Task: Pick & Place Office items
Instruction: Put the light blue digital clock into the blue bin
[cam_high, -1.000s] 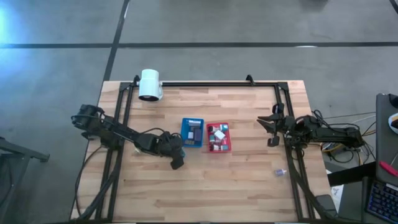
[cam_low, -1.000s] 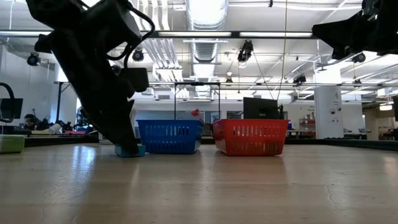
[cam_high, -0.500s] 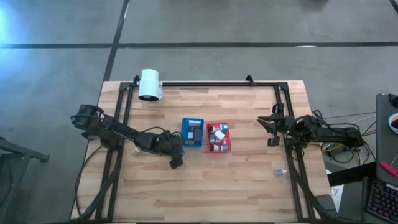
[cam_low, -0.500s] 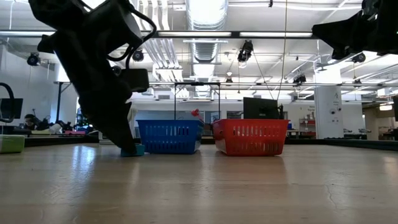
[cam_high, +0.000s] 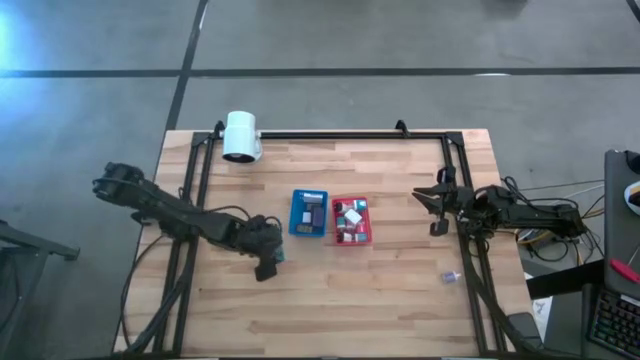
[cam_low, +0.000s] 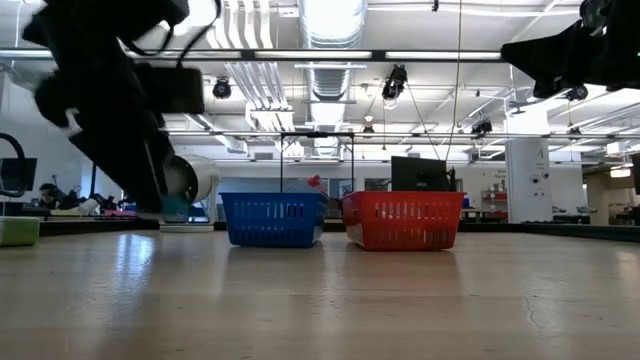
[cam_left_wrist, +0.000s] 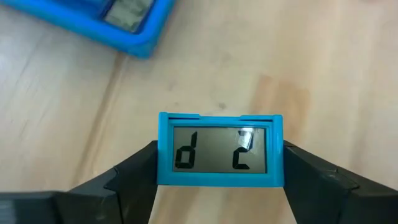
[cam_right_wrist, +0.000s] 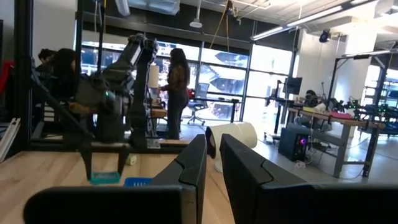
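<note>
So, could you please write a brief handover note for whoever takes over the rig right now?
Left gripper: shut on a small teal display unit, lifted off the table, in front of and left of the blue tray.
Right gripper: shut, empty, parked at the table's right edge.
Done: several items sit in the blue tray and the red tray.
Left: place the held unit in a tray; one small item lies loose near the front right.

Wooden table (cam_high: 330, 290) — blue tray (cam_high: 309, 213), red tray (cam_high: 351, 221), perhaps a clip (cam_high: 449, 277).
</note>
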